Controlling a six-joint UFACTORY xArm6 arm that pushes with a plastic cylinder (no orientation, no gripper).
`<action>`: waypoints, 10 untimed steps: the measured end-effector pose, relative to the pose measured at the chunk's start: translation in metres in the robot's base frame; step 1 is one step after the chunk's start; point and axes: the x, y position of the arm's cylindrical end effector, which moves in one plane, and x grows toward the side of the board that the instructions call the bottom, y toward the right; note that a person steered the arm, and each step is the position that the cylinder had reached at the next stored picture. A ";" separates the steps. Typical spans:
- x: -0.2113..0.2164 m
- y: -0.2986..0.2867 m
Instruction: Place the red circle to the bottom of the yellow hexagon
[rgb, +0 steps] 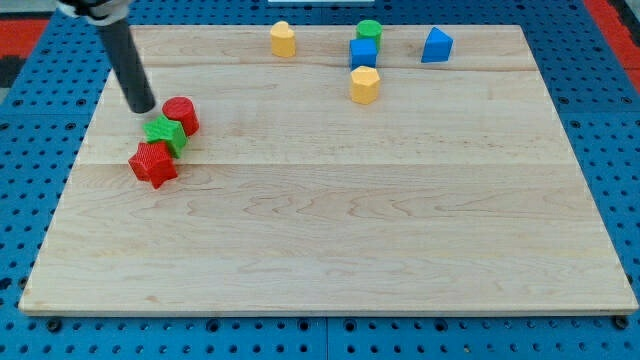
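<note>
The red circle (182, 115) is a short red cylinder at the board's upper left. It touches a green star (166, 133), and a red star (153, 164) sits just below-left of that. The yellow hexagon (365, 85) stands at the view's top centre-right, far to the right of the red circle. My tip (142, 106) is on the board just left of the red circle, close to it, and above the green star.
A blue cube (363, 53) stands just above the yellow hexagon, with a green cylinder (369, 31) behind it. A blue block with a peaked top (436, 45) is at the top right. Another yellow block (283, 39) is at the top centre. The wooden board (330, 250) rests on a blue pegboard.
</note>
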 end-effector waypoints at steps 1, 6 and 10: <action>0.021 0.059; 0.036 0.218; -0.013 0.246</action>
